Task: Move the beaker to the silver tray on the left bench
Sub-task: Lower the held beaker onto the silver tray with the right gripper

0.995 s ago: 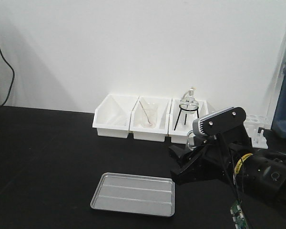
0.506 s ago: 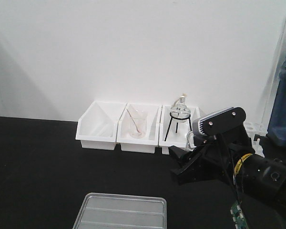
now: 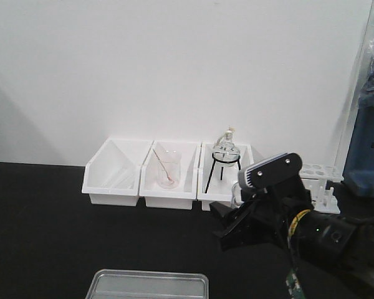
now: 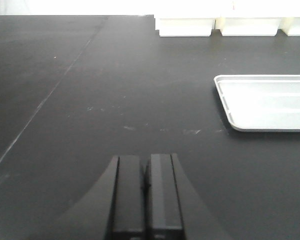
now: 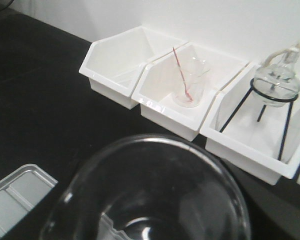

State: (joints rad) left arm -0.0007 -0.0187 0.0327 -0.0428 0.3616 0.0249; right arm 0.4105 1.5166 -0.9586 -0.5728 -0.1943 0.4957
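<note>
The beaker (image 5: 150, 190), clear glass with a pouring lip, fills the bottom of the right wrist view, its rim seen from above. My right gripper (image 3: 234, 218) is shut on the beaker (image 3: 238, 195) and holds it above the black worktop of the left bench (image 3: 50, 237); its fingers are hidden in the wrist view. The silver tray (image 3: 146, 285) lies empty at the lower edge of the front view, left of and below the held beaker. It also shows as the silver tray (image 5: 15, 197) and the silver tray (image 4: 267, 102). My left gripper (image 4: 145, 165) is shut and empty over the bare bench (image 4: 115, 75).
Three white bins (image 3: 112, 171) stand along the back wall. The middle one holds a larger beaker with a pinkish stirrer (image 5: 190, 82); the right one holds a round flask on a black tripod (image 5: 275, 82). A white tube rack (image 3: 318, 177) and blue equipment (image 3: 364, 149) are at the right.
The front view has shifted: bins moved left and the tray slid down to the frame's bottom edge. The right arm, still holding the beaker, moved slightly left.
</note>
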